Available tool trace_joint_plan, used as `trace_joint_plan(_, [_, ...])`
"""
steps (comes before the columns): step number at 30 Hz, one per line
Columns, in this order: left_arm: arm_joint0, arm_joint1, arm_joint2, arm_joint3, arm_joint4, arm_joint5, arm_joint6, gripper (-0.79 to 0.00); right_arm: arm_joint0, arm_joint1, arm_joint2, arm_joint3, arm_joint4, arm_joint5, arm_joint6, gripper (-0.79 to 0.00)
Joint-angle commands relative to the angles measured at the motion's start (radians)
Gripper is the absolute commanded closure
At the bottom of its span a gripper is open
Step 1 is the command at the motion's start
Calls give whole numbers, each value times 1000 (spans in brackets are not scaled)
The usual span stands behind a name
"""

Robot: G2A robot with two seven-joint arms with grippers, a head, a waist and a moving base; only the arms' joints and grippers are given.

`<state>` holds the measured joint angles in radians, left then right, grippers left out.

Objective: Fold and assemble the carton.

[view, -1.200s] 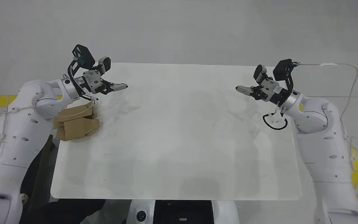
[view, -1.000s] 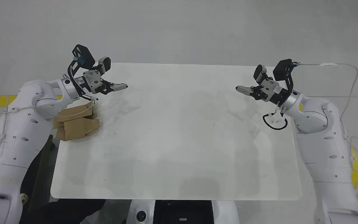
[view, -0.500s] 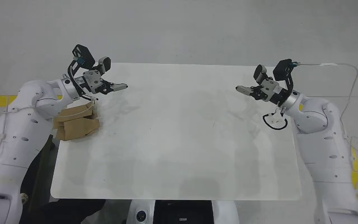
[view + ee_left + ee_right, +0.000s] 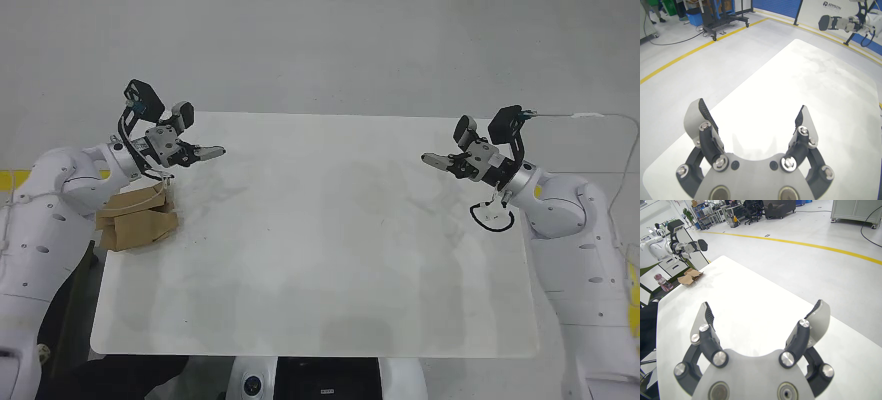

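Observation:
A brown carton [image 4: 140, 220] lies partly folded on the left edge of the white table [image 4: 320, 250], its flaps loose; it also appears far off as the carton [image 4: 690, 276] in the right wrist view. My left gripper [image 4: 210, 153] hovers above the table's far left corner, just beyond the carton, open and holding nothing; its own view shows the left gripper [image 4: 751, 110] with jaws wide apart. My right gripper [image 4: 432, 159] hangs over the far right part of the table, open and empty, seen close as the right gripper [image 4: 762, 309].
The table's far edge and rounded corners border grey floor. A pink bottle [image 4: 659, 279] stands on a low surface beyond the table's left side. A black cable loop [image 4: 492, 216] hangs under the right wrist.
The left arm has barely moved; the right arm and the carton have not moved.

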<state>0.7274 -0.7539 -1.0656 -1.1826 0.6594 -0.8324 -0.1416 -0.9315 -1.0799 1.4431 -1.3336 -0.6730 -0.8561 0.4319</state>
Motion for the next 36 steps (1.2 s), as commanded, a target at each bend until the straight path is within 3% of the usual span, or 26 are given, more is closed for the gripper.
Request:
trace_joint_plan(1, [1,-1,-8,13,-80,26,-52,-785,0,0,0,0,0,0,0,-785])
trace_joint_plan(12, [-14,16,-95,107,-636,184,-504,-785,0,0,0,0,0,0,0,-785])
trace_joint_plan(20, [-28,33,-164,199,-838,217,-727,-785,0,0,0,0,0,0,0,-785])
trace_joint_plan(27, [-62,39,-206,308,-933,325,-802,-785,0,0,0,0,0,0,0,-785])
trace_joint_plan(36, [-87,54,-242,450,-877,353,-806,-785,0,0,0,0,0,0,0,-785])
